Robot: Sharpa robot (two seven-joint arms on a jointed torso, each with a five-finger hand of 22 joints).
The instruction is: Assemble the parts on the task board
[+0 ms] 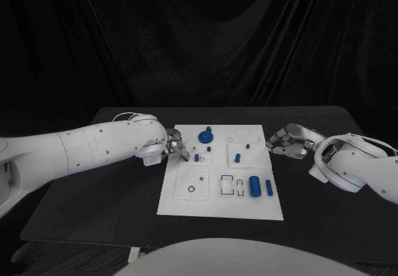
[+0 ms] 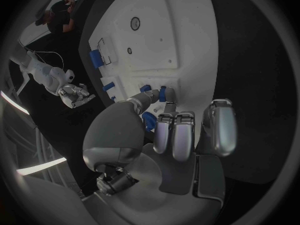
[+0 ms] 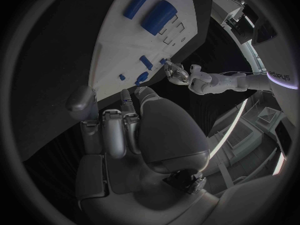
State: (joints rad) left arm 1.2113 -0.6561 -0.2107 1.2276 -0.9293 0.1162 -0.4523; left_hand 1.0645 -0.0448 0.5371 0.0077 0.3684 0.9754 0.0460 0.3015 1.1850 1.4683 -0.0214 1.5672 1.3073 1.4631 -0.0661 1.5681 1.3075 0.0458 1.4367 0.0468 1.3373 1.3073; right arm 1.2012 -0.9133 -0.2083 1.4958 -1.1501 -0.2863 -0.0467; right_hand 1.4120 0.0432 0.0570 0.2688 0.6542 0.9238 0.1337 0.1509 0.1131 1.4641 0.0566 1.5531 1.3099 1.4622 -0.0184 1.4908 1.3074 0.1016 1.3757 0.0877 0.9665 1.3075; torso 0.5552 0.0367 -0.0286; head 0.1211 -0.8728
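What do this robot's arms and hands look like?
Both arms are smooth, rounded white shells dotted with small dark screws. The left hand and right hand are silver metal with dark joints. Thin pale cables loop over the left wrist.

The white task board (image 1: 219,204) lies flat mid-surface. A round blue part (image 1: 206,137) sits near its far edge; a small blue peg (image 1: 237,157) stands right of centre. Two blue cylinders, one thick (image 1: 255,187) and one thin (image 1: 268,187), lie side by side near its right edge.

Lab: black-draped backdrop (image 1: 207,52), black table (image 1: 91,207).
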